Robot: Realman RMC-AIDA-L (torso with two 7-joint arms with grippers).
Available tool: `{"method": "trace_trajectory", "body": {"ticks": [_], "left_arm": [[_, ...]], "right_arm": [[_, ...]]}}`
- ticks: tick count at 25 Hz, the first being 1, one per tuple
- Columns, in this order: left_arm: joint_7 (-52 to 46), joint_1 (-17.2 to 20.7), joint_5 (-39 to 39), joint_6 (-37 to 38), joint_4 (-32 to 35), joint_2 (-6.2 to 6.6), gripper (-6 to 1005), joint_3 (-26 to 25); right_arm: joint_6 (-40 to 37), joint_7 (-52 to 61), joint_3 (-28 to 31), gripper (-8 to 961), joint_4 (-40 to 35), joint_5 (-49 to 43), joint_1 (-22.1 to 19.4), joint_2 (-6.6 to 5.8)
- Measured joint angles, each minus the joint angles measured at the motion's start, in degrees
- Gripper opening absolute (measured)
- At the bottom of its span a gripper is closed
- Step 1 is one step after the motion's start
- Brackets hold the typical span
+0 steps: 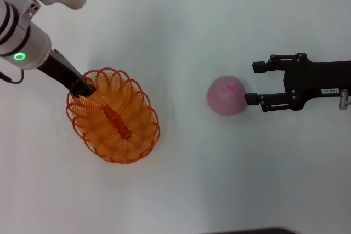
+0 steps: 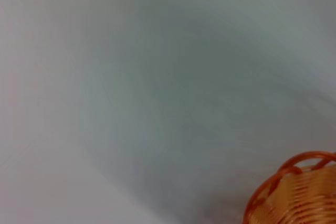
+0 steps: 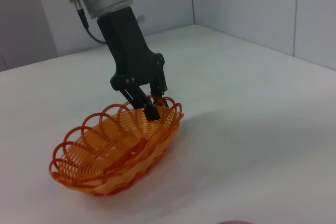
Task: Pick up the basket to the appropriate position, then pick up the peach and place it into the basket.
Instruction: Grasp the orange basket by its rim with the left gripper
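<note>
Centrally, left of middle on the white bench (image 1: 181,190): the basket (image 1: 113,116), orange wire, oval, resting flat with a flat orange bar along its bottom and scalloped loops round the rim. Straddled at the rim's far end by the left end effector (image 1: 83,87), fingers (image 3: 151,109) closing on the wire, one inside the rim and one outside, as seen from the right wrist view, where the basket (image 3: 113,148) sits level on the bench surface. In the left wrist view, only a corner of the basket (image 2: 299,192) against bare bench.

Well apart to the right: the peach (image 1: 226,96), pale pink with a darker pink mark on top, lying on the bench. Just beside it, the right end effector (image 1: 252,83), spread wide, lower fingertip touching or nearly touching the fruit's side, upper fingertip clear of it, not closed round it.
</note>
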Motion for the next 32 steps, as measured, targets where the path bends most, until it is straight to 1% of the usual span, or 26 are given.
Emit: {"method": "trace_trajectory", "body": {"ticks": [8, 14, 19, 24, 27, 31, 32], "left_arm": [[-1.34, -0.48, 0.13, 0.87, 0.41, 0.09, 213, 0.25], [-2.25, -0.59, 0.13, 1.44, 0.42, 0.11, 150, 0.87], [-5.47, -1.59, 0.13, 3.05, 0.42, 0.45, 147, -0.24], [-8.61, -3.32, 0.04, 6.97, -0.08, 1.11, 132, -4.63], [-9.45, -4.12, -0.16, 9.39, -0.96, 1.69, 123, -8.50], [-10.19, -4.77, -0.48, 11.57, -2.56, 2.44, 110, -15.55], [-10.26, -4.83, -0.50, 11.69, -2.76, 2.55, 106, -16.58]], "right_arm": [[0.03, 0.00, 0.00, 832, 0.00, 0.08, -0.04, -0.17], [0.00, 0.00, 0.00, 831, 0.00, 0.10, -0.08, -0.39], [-0.02, 0.00, 0.00, 831, 0.00, 0.10, -0.07, -0.45], [-0.03, 0.00, 0.00, 831, 0.00, 0.09, 0.00, -0.45], [-0.03, 0.00, 0.00, 831, 0.00, 0.09, 0.02, -0.44], [-0.04, 0.00, -0.01, 830, 0.00, 0.11, 0.07, -0.40], [-0.03, 0.00, 0.00, 830, 0.00, 0.12, 0.08, -0.37]]}}
